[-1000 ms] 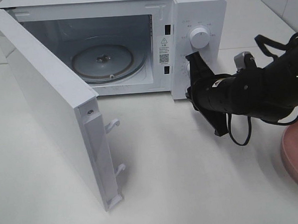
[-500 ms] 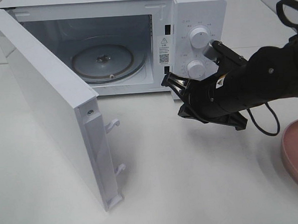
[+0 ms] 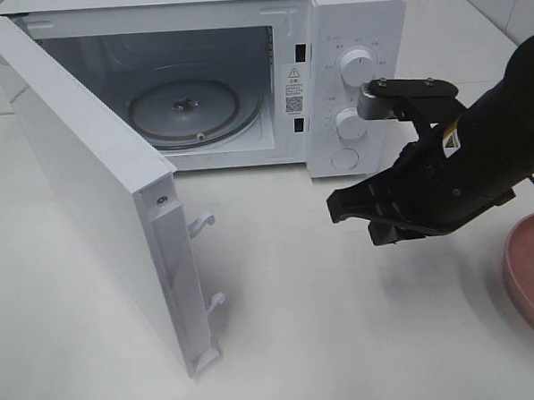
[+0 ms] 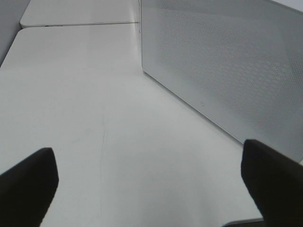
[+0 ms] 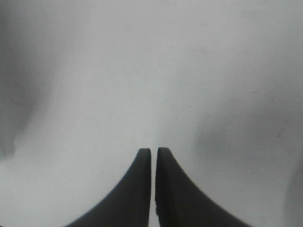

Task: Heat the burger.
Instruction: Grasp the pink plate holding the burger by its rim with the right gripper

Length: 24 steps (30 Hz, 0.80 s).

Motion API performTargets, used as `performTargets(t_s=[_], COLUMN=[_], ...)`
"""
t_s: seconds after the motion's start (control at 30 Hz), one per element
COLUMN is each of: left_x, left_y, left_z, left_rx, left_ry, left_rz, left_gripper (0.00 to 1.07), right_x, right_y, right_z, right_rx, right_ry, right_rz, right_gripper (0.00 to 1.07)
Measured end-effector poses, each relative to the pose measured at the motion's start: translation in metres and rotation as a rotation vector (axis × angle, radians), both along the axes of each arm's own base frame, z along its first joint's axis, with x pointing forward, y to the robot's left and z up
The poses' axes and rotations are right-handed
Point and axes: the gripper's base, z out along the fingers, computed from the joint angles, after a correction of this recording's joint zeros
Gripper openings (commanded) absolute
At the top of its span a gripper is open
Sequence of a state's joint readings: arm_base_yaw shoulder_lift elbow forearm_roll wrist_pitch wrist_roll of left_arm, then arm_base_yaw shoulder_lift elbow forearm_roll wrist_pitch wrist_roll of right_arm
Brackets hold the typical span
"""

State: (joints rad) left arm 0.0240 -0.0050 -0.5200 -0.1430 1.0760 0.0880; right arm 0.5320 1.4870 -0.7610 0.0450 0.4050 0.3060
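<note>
The burger is out of view in all frames. The white microwave (image 3: pixel 356 16) stands open, its door (image 3: pixel 86 174) swung out to the left and the glass turntable (image 3: pixel 186 106) bare inside. My right gripper (image 3: pixel 337 207) hovers over the table in front of the control knobs, pointing left. In the right wrist view this gripper (image 5: pixel 154 150) is shut with nothing between its fingers, above bare white table. My left gripper (image 4: pixel 147 149) is open, its fingertips (image 4: pixel 28 179) wide apart, beside the microwave's open door.
A round pink plate (image 3: pixel 532 271) sits at the right edge of the table, partly cut off. Two knobs (image 3: pixel 357 68) are on the microwave's front panel. The open door juts far out toward the front left.
My right arm has drawn back from the microwave's control panel and turned, so the shut gripper now points left over the table. The door and the left gripper have not moved.
</note>
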Motion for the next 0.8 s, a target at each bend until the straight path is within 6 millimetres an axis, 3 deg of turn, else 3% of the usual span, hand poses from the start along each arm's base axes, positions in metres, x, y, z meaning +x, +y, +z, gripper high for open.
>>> performTargets(t_s=[0.23,0.33,0.37,0.43,0.5,0.57,0.6,0.63,0.7,0.8], left_x=[0.000,0.000,0.000,0.000,0.000,0.000,0.000,0.000,0.000,0.000], left_y=[0.000,0.000,0.000,0.000,0.000,0.000,0.000,0.000,0.000,0.000], left_z=[0.000,0.000,0.000,0.000,0.000,0.000,0.000,0.000,0.000,0.000], left_rx=[0.000,0.000,0.000,0.000,0.000,0.000,0.000,0.000,0.000,0.000], left_ry=[0.000,0.000,0.000,0.000,0.000,0.000,0.000,0.000,0.000,0.000], left_rz=[0.000,0.000,0.000,0.000,0.000,0.000,0.000,0.000,0.000,0.000], left_gripper=[0.98,0.98,0.98,0.98,0.98,0.98,0.98,0.98,0.98,0.98], right_x=[-0.006,-0.007,-0.007,-0.007,-0.006,-0.006,-0.005,-0.005,-0.004,-0.004], right_y=[-0.022,-0.039,-0.042,-0.049,-0.059,-0.062,-0.067,-0.067,-0.075,-0.077], right_z=[0.010,0.012,0.013,0.013,0.013,0.013,0.013,0.013,0.013,0.013], right_rx=[-0.073,-0.128,-0.140,-0.163,-0.193,-0.204,-0.225,-0.225,-0.252,-0.257], right_ry=[0.052,0.095,0.100,0.116,0.126,0.130,0.136,0.136,0.142,0.144], right_rz=[0.008,0.014,0.016,0.015,0.009,0.007,0.001,0.001,-0.010,-0.015], right_gripper=[0.13,0.22,0.32,0.36,0.63,0.70,0.84,0.84,0.95,0.97])
